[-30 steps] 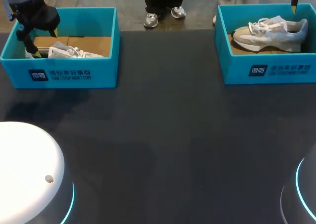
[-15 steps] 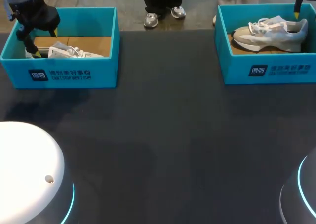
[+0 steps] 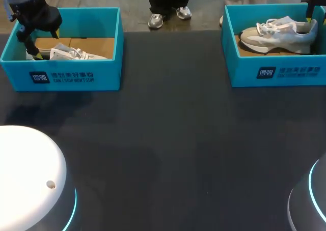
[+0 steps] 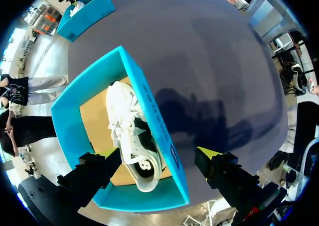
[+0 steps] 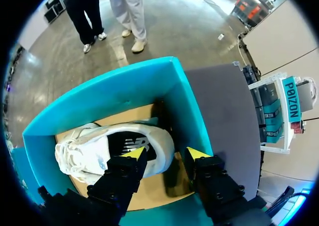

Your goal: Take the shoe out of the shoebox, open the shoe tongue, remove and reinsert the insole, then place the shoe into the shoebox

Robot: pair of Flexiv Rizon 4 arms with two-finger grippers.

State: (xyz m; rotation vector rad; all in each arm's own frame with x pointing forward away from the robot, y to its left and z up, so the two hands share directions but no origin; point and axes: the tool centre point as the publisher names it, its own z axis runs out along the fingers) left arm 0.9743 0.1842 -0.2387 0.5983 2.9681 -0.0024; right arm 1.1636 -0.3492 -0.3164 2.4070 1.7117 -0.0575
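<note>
Tabletop [image 3: 168, 139], dark and wide, carries two teal boxes well apart: the left shoebox [image 3: 66, 76] and the right shoebox [image 3: 275, 73]. Each holds one pale trainer on its cardboard floor, so nothing is out yet. The left shoe [image 4: 130, 136] lies along the near wall of its box, and the right shoe [image 3: 277, 35] sits upright with the laces loose.

We judge these shoes light, with a soft mesh upper that would crumple under a pinch, and a firmer sole and heel cup. The heel collar looks like the best place to take hold, one finger inside the opening and one behind. The loose laces could snag on the box wall. We expect the insole to be thin and floppy.

Our left pincer [image 4: 158, 159] is spread wide and holds nothing. It hangs above the box at the shoe's heel end. Our right pincer [image 5: 164, 156] is parted more narrowly and hangs right at the right shoe's heel, gripping nothing; we cannot tell whether a tip touches the collar
</note>
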